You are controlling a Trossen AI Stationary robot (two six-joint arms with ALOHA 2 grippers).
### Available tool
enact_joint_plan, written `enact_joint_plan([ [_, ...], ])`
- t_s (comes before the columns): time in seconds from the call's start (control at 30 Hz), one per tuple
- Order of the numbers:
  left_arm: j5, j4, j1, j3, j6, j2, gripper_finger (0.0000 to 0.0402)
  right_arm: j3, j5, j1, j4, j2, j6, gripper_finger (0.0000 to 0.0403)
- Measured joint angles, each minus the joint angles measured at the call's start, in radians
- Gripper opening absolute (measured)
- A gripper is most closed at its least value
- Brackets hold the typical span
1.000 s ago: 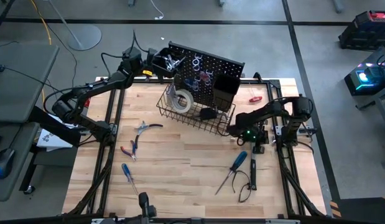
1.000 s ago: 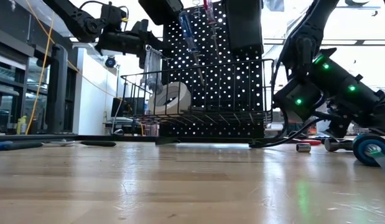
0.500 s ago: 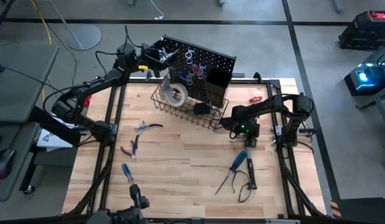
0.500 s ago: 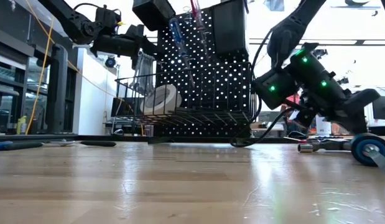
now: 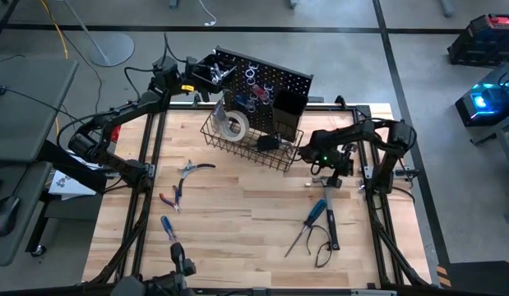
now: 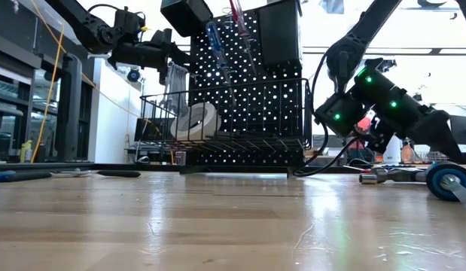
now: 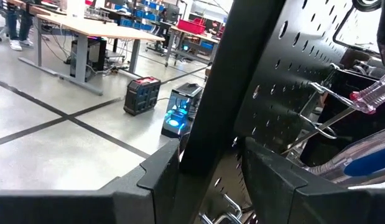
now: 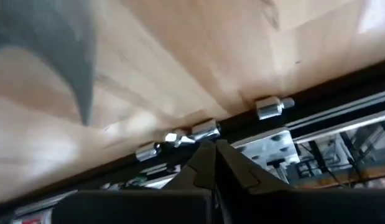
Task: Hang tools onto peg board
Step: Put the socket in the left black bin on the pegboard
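on the near worktop (image 5: 238, 222) lie a blue screwdriver (image 5: 313, 215) and pliers (image 5: 173, 196). the right end effector (image 5: 326, 179), fingers together, holds nothing just right of the basket (image 5: 254, 148). at the far edge the left end effector (image 5: 206, 72) is clamped on the peg board (image 5: 270, 82) edge.

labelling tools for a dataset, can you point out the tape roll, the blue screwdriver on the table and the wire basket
tape roll (image 5: 234, 124), high view, on its white outer band
blue screwdriver (image 5: 317, 211), high view, on its blue handle
wire basket (image 6: 293, 111), low view, on its front wires near the right end
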Motion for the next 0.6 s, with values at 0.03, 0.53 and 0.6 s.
enact_joint_plan([
  [0.03,0.001,0.000,0.000,0.000,0.000,0.000,0.0156,0.000,-0.005,-0.005,-0.004,0.000,-0.018,0.0000],
  [0.53,0.007,-0.001,0.000,0.000,0.005,0.000,0.0156,-0.108,0.076,-0.196,0.009,-0.086,0.325,0.0000],
  [0.6,0.008,-0.001,0.000,0.000,0.009,0.000,0.0156,-0.108,0.103,-0.230,0.040,-0.102,0.393,0.0000],
])
